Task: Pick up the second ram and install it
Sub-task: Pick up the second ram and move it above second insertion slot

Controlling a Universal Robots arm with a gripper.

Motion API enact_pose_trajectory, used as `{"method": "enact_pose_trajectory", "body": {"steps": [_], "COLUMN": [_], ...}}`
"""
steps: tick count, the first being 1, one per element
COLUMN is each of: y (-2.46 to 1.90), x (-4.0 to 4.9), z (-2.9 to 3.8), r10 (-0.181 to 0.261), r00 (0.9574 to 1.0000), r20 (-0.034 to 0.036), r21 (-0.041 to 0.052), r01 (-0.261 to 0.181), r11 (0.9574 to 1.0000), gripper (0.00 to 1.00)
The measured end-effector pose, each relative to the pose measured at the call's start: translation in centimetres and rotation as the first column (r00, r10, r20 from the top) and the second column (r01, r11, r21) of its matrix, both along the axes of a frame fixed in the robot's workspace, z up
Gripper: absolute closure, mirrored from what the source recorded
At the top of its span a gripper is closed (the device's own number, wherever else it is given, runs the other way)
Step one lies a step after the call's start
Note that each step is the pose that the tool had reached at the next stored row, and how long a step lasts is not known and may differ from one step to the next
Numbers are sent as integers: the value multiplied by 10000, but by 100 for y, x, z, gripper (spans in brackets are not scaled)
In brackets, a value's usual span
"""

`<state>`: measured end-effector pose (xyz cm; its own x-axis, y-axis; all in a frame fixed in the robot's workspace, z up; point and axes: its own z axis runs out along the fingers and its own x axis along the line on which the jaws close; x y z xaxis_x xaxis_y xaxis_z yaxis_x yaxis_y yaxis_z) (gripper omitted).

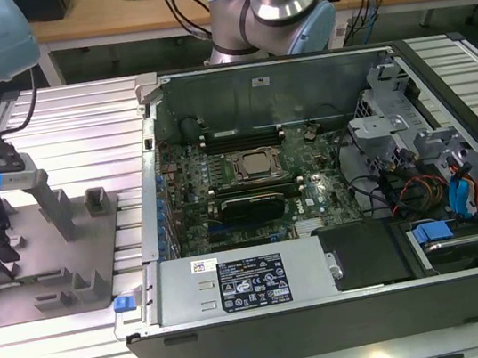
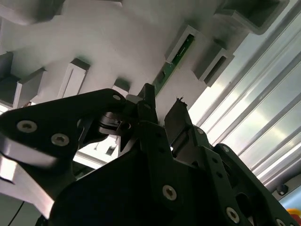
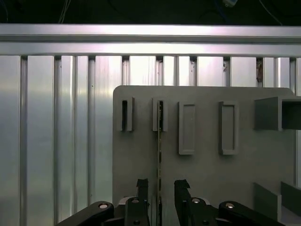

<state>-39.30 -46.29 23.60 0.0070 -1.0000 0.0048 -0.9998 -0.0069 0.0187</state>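
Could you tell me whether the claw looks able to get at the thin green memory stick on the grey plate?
Probably yes: the open claw is lined up with the thin green memory stick, standing on edge in the grey plastic fixture plate, a finger either side and nothing between.

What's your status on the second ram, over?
Gripper open, over the grey fixture plate. Second ram on edge in its slot, between the fingers, not gripped. No obstruction seen.
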Motion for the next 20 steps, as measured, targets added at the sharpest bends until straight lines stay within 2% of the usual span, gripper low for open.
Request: {"method": "enact_pose_trajectory", "body": {"steps": [6,11,14,16,20], "y": [-4,-4,-5,-4,-4], "x": [-5,-96,-130,-131,-131], "z": [-128,-217,-326,-349,-354], "r10": [13,27,31,30,30], "r00": [10000,10000,10000,10000,10000], "r20": [-1,-1,-1,-2,-1], "r21": [-1,-1,-1,-2,-1], "r01": [-13,-27,-31,-30,-30], "r11": [10000,10000,10000,10000,10000], "gripper": [64,64,64,64,65]}}
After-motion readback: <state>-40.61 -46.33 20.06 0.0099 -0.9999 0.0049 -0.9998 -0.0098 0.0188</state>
